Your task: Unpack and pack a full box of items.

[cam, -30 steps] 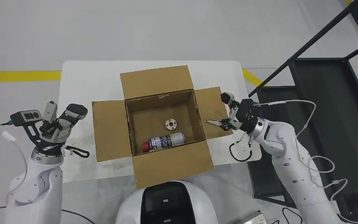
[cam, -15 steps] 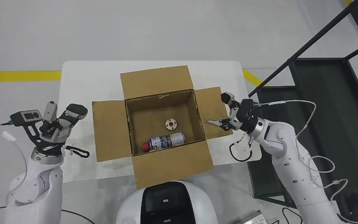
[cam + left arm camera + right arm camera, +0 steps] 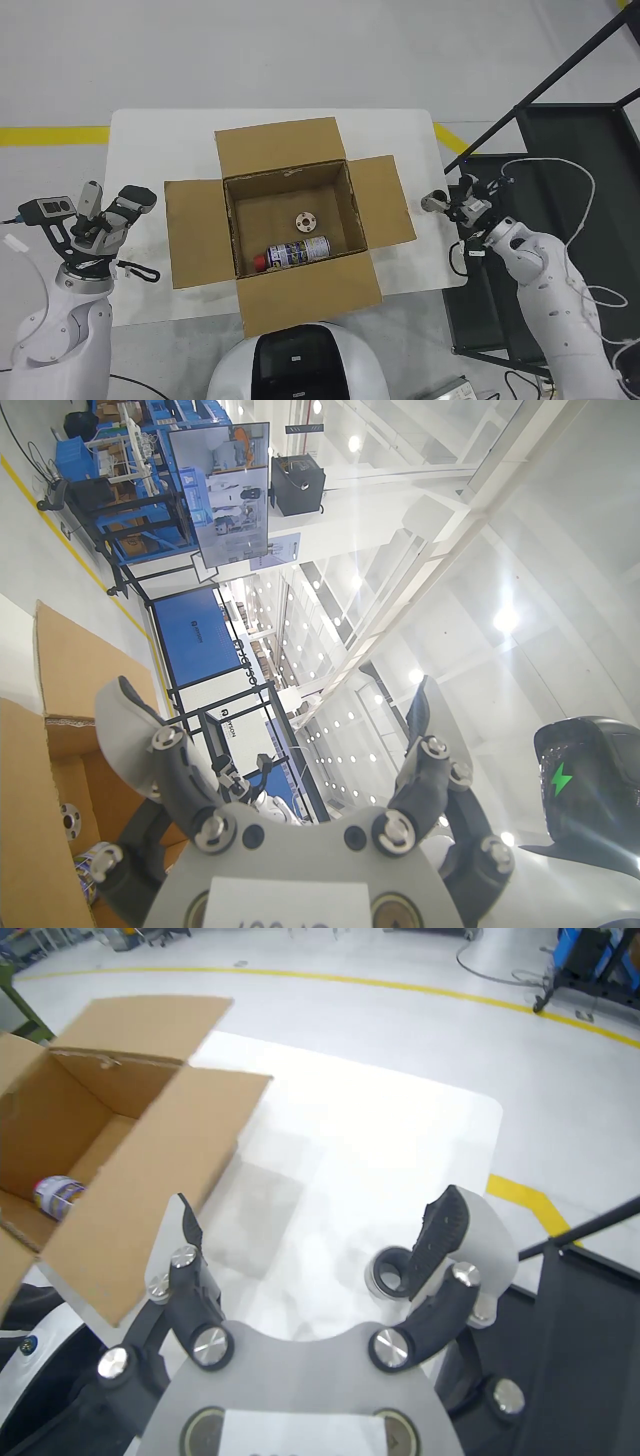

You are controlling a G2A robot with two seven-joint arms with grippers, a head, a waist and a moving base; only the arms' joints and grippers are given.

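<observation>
Two grippers have their fingers spread wide, gripping nothing. The right gripper (image 3: 317,1198) is moving over the right edge of the white table (image 3: 150,140). A small ring-shaped part (image 3: 386,1274) is lying on the table just beside one of its fingers, and it cannot be told whether the two are touching. The left gripper (image 3: 272,685) is sitting at the table's left edge, pointing up toward the ceiling. Between the arms, a cardboard box (image 3: 195,232) is standing open in the middle of the table with all four flaps folded outward. Inside it, a spray can (image 3: 292,252) is lying on its side against the near wall. A round metal flange (image 3: 305,219) is resting flat on the box floor near the can.
</observation>
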